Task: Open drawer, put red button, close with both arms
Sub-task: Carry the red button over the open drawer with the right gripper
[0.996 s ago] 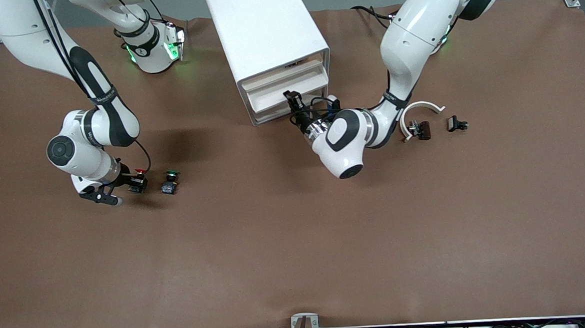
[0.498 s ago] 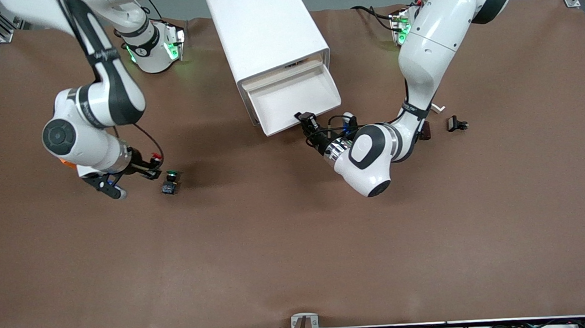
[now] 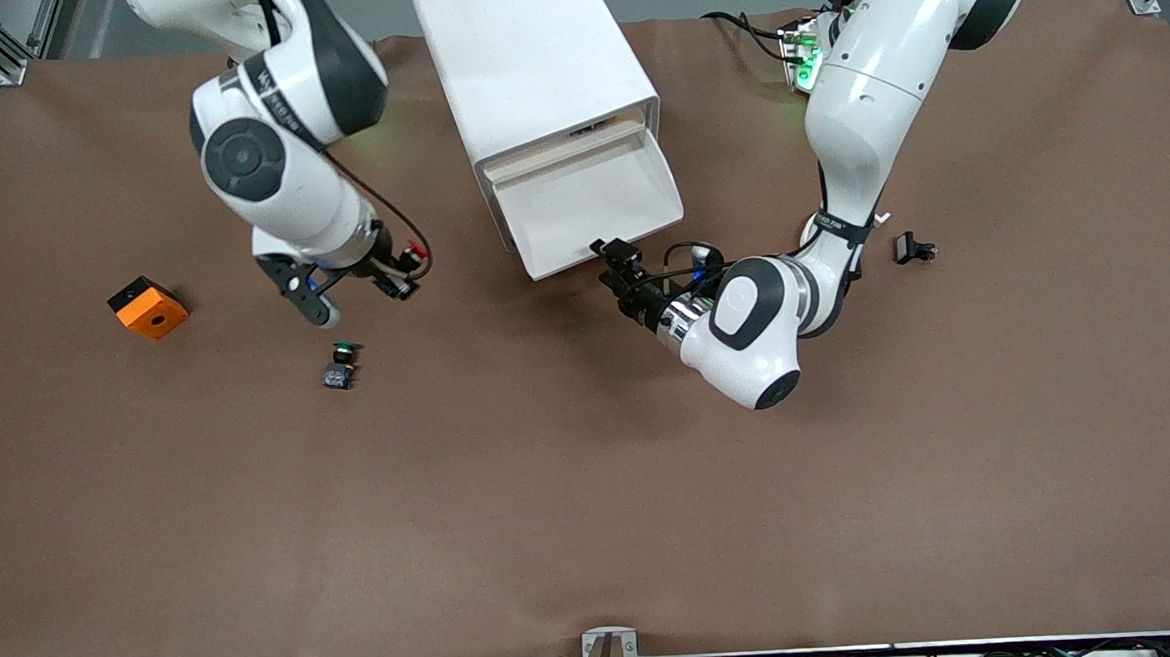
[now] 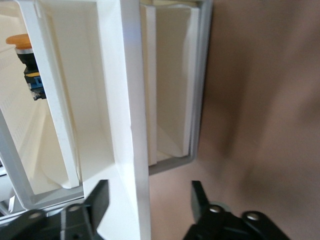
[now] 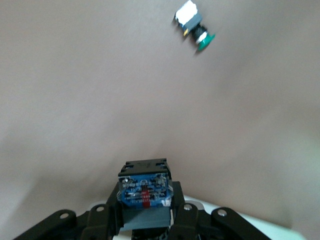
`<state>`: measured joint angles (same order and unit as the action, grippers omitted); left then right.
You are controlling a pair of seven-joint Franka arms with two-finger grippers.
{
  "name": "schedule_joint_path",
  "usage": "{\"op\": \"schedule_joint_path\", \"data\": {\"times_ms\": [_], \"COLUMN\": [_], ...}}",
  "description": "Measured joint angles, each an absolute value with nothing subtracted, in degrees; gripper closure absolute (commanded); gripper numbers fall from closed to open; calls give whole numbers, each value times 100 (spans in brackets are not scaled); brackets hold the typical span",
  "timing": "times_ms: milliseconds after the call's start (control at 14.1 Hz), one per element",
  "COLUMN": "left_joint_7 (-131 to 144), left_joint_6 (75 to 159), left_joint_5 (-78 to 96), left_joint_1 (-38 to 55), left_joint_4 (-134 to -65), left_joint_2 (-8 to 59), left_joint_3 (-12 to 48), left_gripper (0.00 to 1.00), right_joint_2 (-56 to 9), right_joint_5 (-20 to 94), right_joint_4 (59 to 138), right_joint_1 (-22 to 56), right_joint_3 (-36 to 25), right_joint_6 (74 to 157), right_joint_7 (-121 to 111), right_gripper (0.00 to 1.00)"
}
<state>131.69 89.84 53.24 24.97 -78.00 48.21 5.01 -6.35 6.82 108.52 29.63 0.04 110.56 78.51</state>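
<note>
Red button (image 3: 411,252): hanging clamped in the right pincer (image 3: 404,268) over bare tabletop (image 3: 593,488), between the green-capped button (image 3: 340,364) and the cabinet (image 3: 534,66); long axis lying roughly level, red cap pointing toward the cabinet.
Drawer (image 3: 588,200): standing pulled out, tray open upward.
Left pincer (image 3: 613,257): letting go of the drawer's front lip.
Orange block (image 3: 147,307): sitting toward the right arm's end.
Small black part (image 3: 912,247): lying toward the left arm's end.
</note>
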Motion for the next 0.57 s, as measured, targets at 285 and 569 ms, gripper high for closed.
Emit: {"op": "schedule_joint_path", "data": {"times_ms": [285,569], "left_joint_7": [13153,11487], "left_joint_6": [8982,8927], "left_joint_5": [4917,4602], "left_joint_1": [2315,1730], "left_joint_4": [-7299,-7080], "left_joint_2": [4703,4406], "left_joint_3": [450,418], "left_gripper": [0,0], "right_joint_2": [-663,-973], "right_joint_5": [686,687], "right_joint_4": [10463,10077], "right_joint_1": [3770,4311], "right_joint_3": [5,0], "right_joint_6": [11051,11062], "right_joint_7": [9339,10667], "right_gripper": [100,100]}}
